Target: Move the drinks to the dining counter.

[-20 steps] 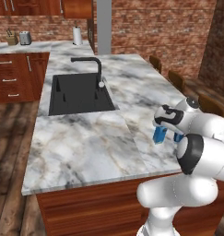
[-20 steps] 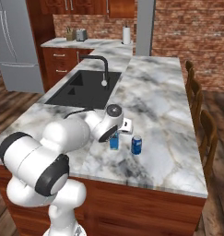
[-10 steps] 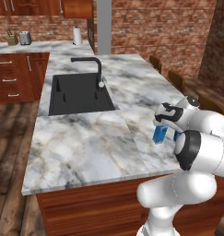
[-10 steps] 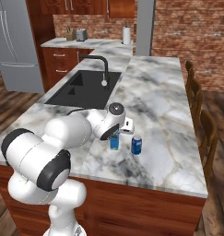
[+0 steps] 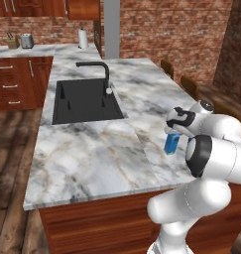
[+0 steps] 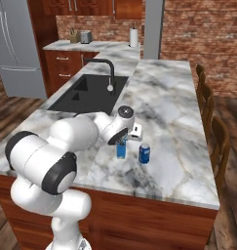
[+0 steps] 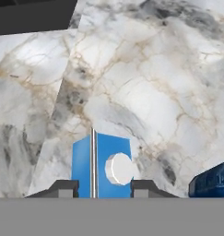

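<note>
Gripper (image 6: 122, 142) sits on top of the blue carton (image 6: 121, 149), fingertips either side of the carton's top in the hand view. Fingers look to have let go of it and to be rising off it, though the contact faces are cut off at the bottom of that view, so call it likely clear of the carton (image 7: 102, 162), not certain.

Carton is upright on the dining counter (image 6: 173, 105), toward the near edge, on the side of the counter away from the sink (image 6: 90, 93). In the left base view the carton (image 5: 171, 143) stands directly under the wrist, base on the marble.

Blue-and-white can (image 6: 144, 153) stands upright just beside the carton, apart from it, also near the near edge. Its side shows in the hand view (image 7: 214, 180) at the lower right. My read: the carton has been set down next to the can to keep the drinks grouped and clear of the sink basin.

Top-down grasp made sense: the cap (image 7: 119, 169) and top ridge stayed between the fingers, and the carton stayed vertical for a flat set-down.

Judgement: this is the retreat after placing the carton; next is the rest of a straight lift. Risk is clipping the can on retreat, given how close it is.

Faucet (image 5: 97, 72) is well apart and not in the way.
</note>
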You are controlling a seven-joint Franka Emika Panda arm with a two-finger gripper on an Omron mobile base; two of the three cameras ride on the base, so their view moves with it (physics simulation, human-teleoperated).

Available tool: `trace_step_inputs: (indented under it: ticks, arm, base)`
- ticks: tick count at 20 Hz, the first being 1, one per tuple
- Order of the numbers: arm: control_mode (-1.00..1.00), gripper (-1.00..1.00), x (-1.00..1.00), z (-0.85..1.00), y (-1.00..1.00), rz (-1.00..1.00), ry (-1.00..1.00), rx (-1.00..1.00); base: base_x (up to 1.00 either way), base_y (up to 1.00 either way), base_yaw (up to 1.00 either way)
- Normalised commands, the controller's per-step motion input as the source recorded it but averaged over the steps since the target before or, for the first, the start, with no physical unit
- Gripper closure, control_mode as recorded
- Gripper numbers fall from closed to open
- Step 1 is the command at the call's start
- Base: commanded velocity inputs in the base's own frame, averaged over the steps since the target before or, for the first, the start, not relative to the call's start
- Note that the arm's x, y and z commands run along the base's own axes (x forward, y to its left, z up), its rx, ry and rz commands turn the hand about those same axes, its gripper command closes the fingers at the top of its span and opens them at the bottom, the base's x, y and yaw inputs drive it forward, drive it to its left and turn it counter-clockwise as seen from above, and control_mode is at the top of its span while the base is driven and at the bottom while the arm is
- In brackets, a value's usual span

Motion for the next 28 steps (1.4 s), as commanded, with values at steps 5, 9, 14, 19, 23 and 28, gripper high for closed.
trace_step_inputs:
  ticks: [5,9,14,19,23,28]
  arm:
    - [-1.00,-1.00,-0.09,-0.40,0.08,0.00,0.00,0.00]
    - [-1.00,-1.00,-0.24,-0.35,0.01,0.00,0.00,0.00]
    - [-1.00,-1.00,-0.25,-0.26,0.01,0.00,0.00,0.00]
    - [-1.00,-1.00,-0.07,-0.01,0.00,0.00,0.00,0.00]
    - [-1.00,-1.00,0.00,0.03,0.00,0.00,0.00,0.00]
    - [-1.00,-1.00,0.00,0.21,0.00,0.00,0.00,0.00]
  base:
    - [0.00,0.00,0.00]
    - [0.00,0.00,0.00]
    - [0.00,0.00,0.00]
    - [0.00,0.00,0.00]
    - [0.00,0.00,0.00]
    - [0.00,0.00,0.00]
